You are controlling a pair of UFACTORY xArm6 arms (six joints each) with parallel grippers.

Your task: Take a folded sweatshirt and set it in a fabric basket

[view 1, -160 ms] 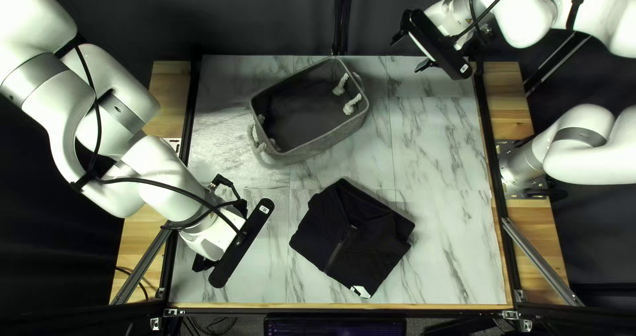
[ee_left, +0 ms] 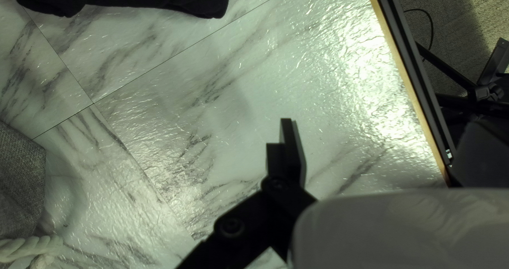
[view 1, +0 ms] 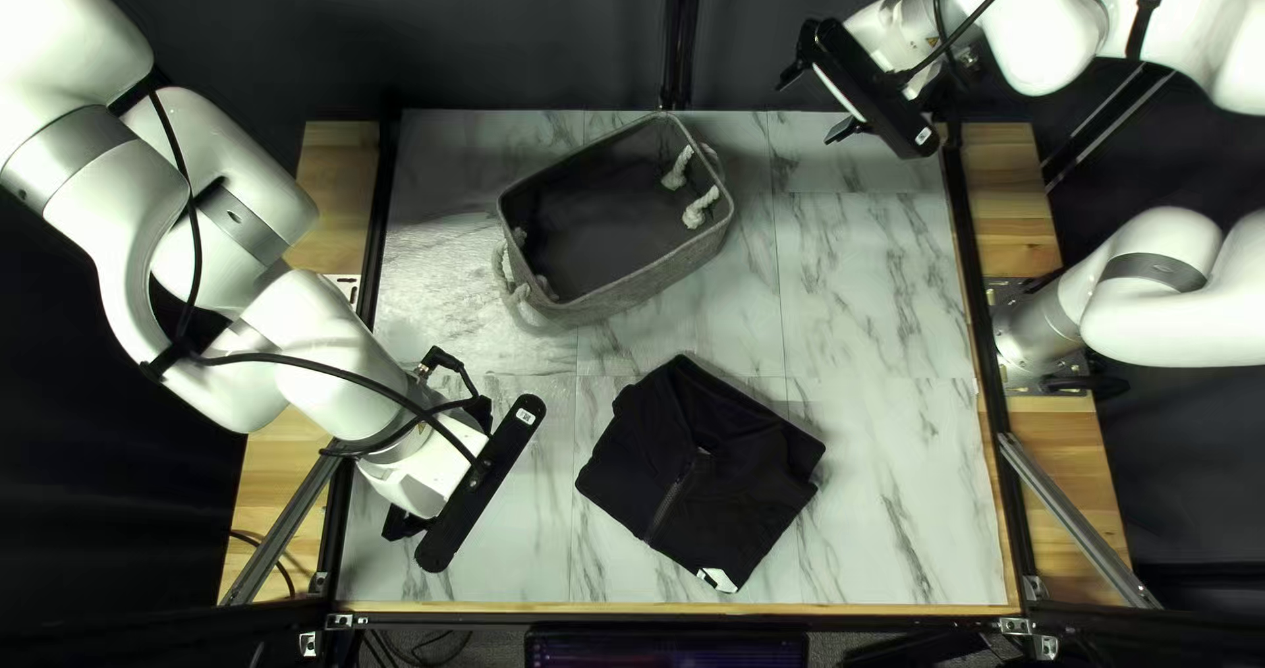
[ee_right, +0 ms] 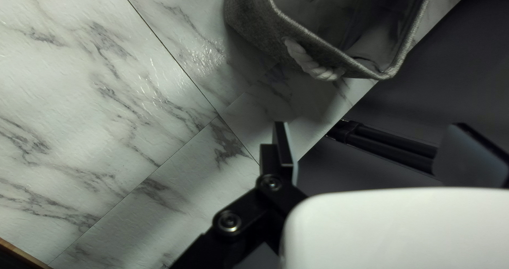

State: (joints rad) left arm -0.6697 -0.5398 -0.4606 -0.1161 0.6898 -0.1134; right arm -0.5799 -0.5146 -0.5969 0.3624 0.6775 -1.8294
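Basket (view 1: 619, 293) taken as landmark: grey fabric, upright, open top, on the marbled table (view 1: 896, 484) toward its far edge. Rope handles (view 1: 705, 207) at both ends.

Sweatshirt (view 1: 679, 484): black, folded into a flat bundle, lying on the table outside the basket, on its near side and a little to the right in the top left view. A stretch of tabletop separates the two. Collar end faces the basket; the zip runs down from it toward the near edge. A small white patch (view 1: 718, 579) shows at the corner farthest from the basket.

Left gripper (view 1: 405, 525): held above the table, to the near left of the basket, left of the sweatshirt and apart from both. In its wrist view the left gripper (ee_left: 379, 136) reads released, fingers (ee_left: 292, 152) spread wide, bare tabletop and the table's edge strip seen past them. The sweatshirt's edge shows ahead; one corner of the basket with its rope is off to the side.

Right gripper (view 1: 811, 110): raised, to the right of the basket and toward the far edge, apart from it. In its wrist view the right gripper (ee_right: 371, 136) also reads released, fingers (ee_right: 283, 144) well parted. The basket's handle end lies ahead of it, untouched.
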